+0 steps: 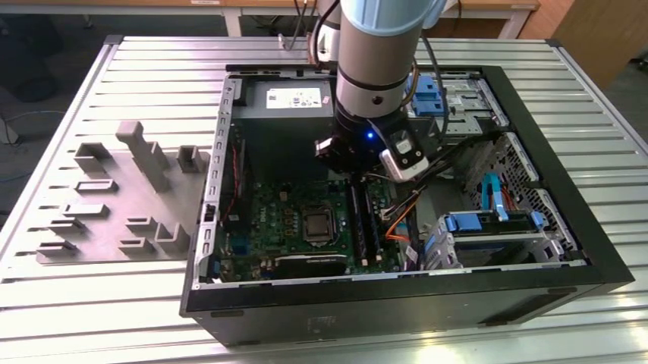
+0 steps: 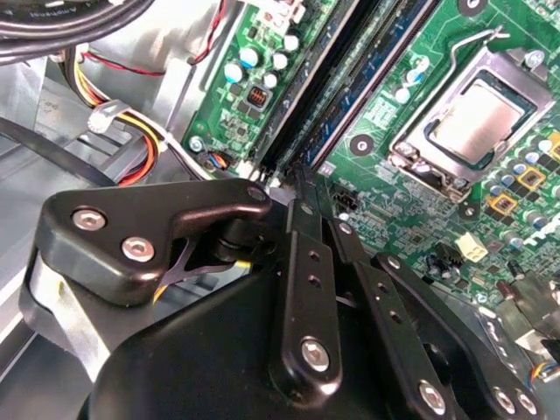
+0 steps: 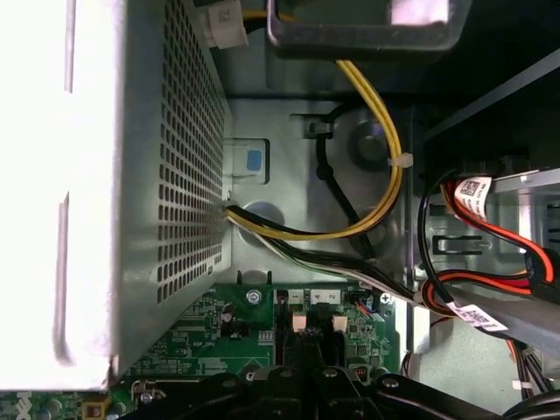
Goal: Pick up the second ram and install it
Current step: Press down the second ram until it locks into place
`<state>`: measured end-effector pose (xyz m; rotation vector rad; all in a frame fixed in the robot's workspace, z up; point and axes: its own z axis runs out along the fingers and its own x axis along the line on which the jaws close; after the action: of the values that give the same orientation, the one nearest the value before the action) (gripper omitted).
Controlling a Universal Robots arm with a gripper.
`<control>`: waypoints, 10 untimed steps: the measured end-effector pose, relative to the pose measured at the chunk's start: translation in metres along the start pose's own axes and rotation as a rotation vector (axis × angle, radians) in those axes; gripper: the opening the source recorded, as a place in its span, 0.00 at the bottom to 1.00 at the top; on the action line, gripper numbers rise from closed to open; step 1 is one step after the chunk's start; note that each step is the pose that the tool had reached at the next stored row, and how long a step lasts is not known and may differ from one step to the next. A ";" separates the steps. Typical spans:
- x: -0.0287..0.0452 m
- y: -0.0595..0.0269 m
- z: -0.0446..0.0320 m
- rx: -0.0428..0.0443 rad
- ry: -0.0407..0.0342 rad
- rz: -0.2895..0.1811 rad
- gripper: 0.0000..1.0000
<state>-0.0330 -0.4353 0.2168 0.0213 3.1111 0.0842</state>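
Observation:
The second ram (image 2: 378, 80) is a long blue-green stick lying along one of the black memory slots (image 2: 319, 83) on the motherboard (image 1: 288, 205). My gripper (image 2: 299, 175) is down inside the open computer case, with its black fingertips drawn together at the far end of that stick. From the exterior view the gripper (image 1: 357, 174) hangs over the far end of the slots (image 1: 363, 221). The first wrist view has the finger links (image 3: 302, 381) just above the slots' white end latches (image 3: 299, 322). Whether the tips pinch the stick or only press on it is hidden.
A grey moulded tray (image 1: 111, 205) lies on the exterior view's left of the case. The processor socket (image 2: 477, 118) sits beside the slots. A perforated power supply box (image 3: 166, 175), yellow and black cables (image 3: 385, 157) and red cables (image 3: 516, 236) crowd the gripper. Blue drive brackets (image 1: 476, 224) fill the case's right.

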 end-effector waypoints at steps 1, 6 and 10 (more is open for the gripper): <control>0.0001 -0.0001 0.0001 0.0002 0.0000 0.000 0.11; 0.0001 0.0000 0.0004 0.0000 -0.0001 0.000 0.11; -0.0001 0.0004 -0.0047 -0.0012 -0.0005 0.000 0.11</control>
<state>-0.0330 -0.4352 0.2215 0.0215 3.1105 0.0861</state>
